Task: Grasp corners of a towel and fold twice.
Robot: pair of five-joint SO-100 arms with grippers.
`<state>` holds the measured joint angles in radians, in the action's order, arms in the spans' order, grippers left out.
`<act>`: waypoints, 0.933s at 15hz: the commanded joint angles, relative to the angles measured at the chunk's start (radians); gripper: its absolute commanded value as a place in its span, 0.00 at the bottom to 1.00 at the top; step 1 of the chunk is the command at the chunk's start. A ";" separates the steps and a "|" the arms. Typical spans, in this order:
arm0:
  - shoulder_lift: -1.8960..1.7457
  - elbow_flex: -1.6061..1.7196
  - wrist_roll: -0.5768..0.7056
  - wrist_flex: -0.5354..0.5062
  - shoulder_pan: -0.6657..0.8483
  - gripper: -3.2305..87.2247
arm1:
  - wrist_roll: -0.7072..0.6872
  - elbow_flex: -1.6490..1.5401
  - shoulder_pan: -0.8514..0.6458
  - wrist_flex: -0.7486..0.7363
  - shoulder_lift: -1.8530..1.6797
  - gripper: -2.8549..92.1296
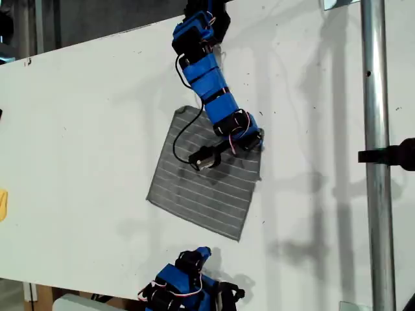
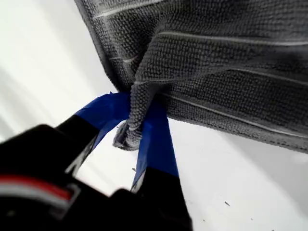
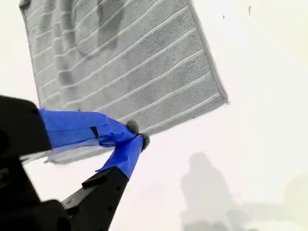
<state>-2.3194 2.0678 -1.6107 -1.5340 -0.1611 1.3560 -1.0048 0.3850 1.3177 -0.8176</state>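
Observation:
The grey striped towel [image 1: 201, 194] lies flat on the white table, turned at an angle. My first gripper [image 1: 254, 141] reaches down from the far side of the table and is shut on the towel's corner [image 2: 127, 137] at the exterior view's right; the fabric [image 2: 231, 57] bunches up between its blue fingers [image 2: 156, 139]. My second gripper [image 1: 201, 253] sits at the near table edge, short of the towel [image 3: 120, 62]. Its blue fingertips [image 3: 130, 149] meet, with nothing between them.
A metal pole [image 1: 376, 155] with a black clamp [image 1: 395, 154] stands at the exterior view's right. A black cable [image 1: 178, 139] from the first arm loops over the towel. A yellow object [image 1: 3, 204] shows at the exterior view's left edge.

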 commanded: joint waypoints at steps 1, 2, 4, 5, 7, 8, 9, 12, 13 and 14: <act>0.060 -0.112 -0.002 -0.041 0.005 0.00 | -0.008 0.000 -0.017 -0.029 -0.015 0.03; 0.103 -0.183 0.032 -0.071 0.008 0.04 | -0.017 -0.002 -0.020 -0.043 -0.015 0.03; 0.190 -0.336 0.156 -0.094 -0.006 0.34 | -0.028 -0.002 -0.026 -0.061 -0.015 0.03; 0.201 -0.364 0.221 -0.086 -0.012 0.36 | -0.029 -0.002 -0.029 -0.061 -0.015 0.03; 0.221 -0.345 0.273 -0.083 -0.028 0.39 | -0.031 -0.002 -0.031 -0.063 -0.018 0.03; 0.235 -0.295 0.275 -0.051 -0.038 0.40 | -0.031 -0.002 -0.031 -0.066 -0.018 0.03; 0.235 -0.196 0.265 0.037 -0.044 0.39 | -0.031 -0.002 -0.029 -0.071 -0.018 0.03; 0.255 0.156 0.179 0.402 -0.086 0.37 | -0.026 -0.002 -0.025 -0.072 -0.023 0.03; 0.298 0.219 0.126 0.480 -0.110 0.37 | -0.023 -0.002 -0.021 -0.072 -0.023 0.03; 0.350 0.258 0.078 0.535 -0.135 0.37 | -0.020 -0.002 -0.018 -0.072 -0.025 0.03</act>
<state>-2.0034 2.2994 -1.4788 -1.0891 -0.2577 1.3407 -1.0140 0.3682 1.2655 -0.8207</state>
